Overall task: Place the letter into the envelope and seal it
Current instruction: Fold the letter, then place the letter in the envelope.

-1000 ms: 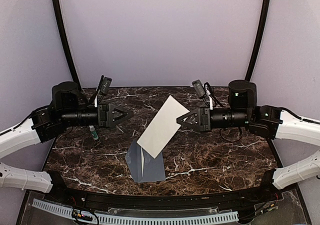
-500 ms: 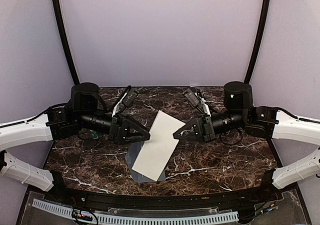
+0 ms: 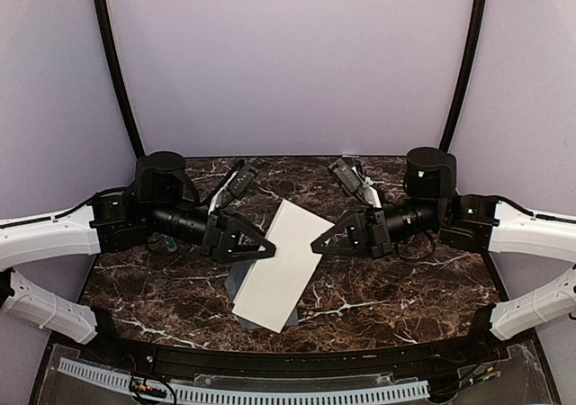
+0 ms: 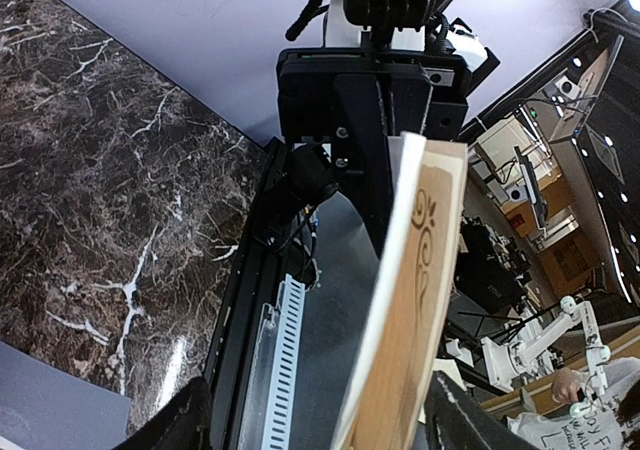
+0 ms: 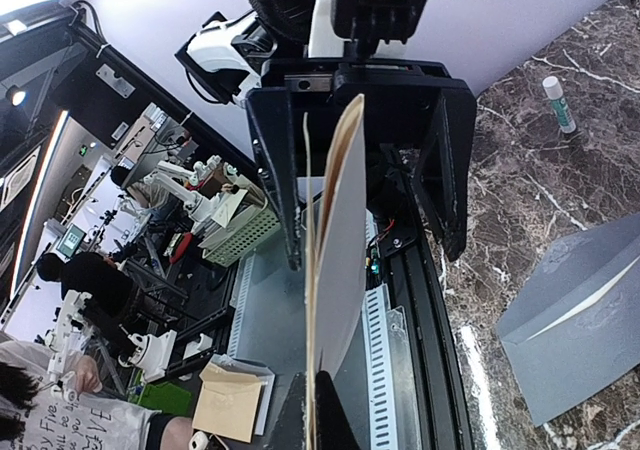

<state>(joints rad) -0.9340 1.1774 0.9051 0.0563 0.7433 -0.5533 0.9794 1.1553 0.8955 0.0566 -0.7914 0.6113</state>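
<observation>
On the surface (image 3: pixel 405 279) your envelope (image 3: pixel 236 283) lies flat under the tilted letter (image 3: pixel 279 265), which your right pincer (image 3: pixel 315 245) clamps tight by one edge while your left pincer (image 3: pixel 271 253) gapes open around the opposite edge

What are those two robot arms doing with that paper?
The right gripper is pinching the cream letter by one edge and holding it at a slant over the grey-blue envelope, which lies flat on the marble table. The left gripper is at the letter's other edge with its jaws open around it, not clamped. The letter is not in the envelope yet.
</observation>
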